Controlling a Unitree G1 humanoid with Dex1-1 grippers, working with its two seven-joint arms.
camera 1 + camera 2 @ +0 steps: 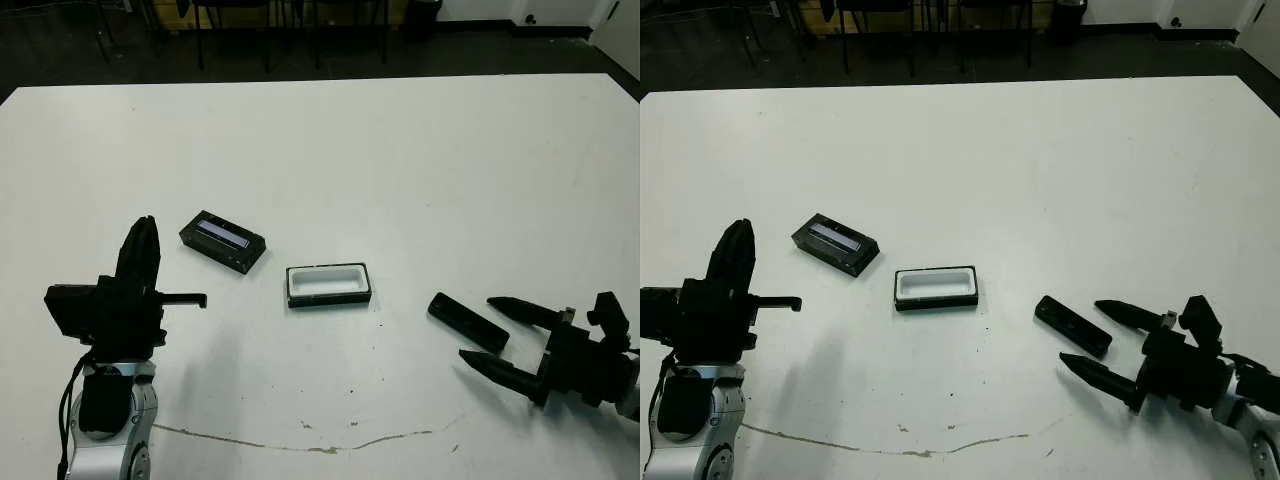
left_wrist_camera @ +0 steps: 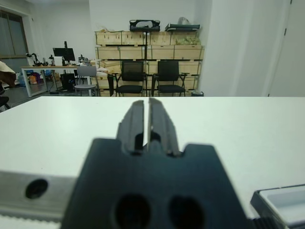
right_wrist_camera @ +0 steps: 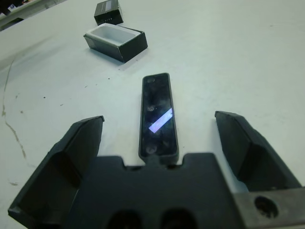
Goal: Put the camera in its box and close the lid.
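The camera [image 1: 467, 320], a slim black bar, lies flat on the white table at the right. My right gripper [image 1: 476, 327] is open, and its two fingers reach either side of the camera's near end without touching it. The right wrist view shows the camera [image 3: 158, 114] between the spread fingers [image 3: 81, 143]. The box [image 1: 328, 285], a white-lined tray, sits open in the middle. The lid [image 1: 222, 241], black with a pale strip, lies to its left. My left gripper [image 1: 143, 235] is shut on nothing and raised, left of the lid.
A thin brownish crack line [image 1: 300, 445] runs across the table near the front edge. Chairs [image 2: 145, 76] and shelves stand beyond the far edge. A wide stretch of bare table [image 1: 400, 170] lies behind the objects.
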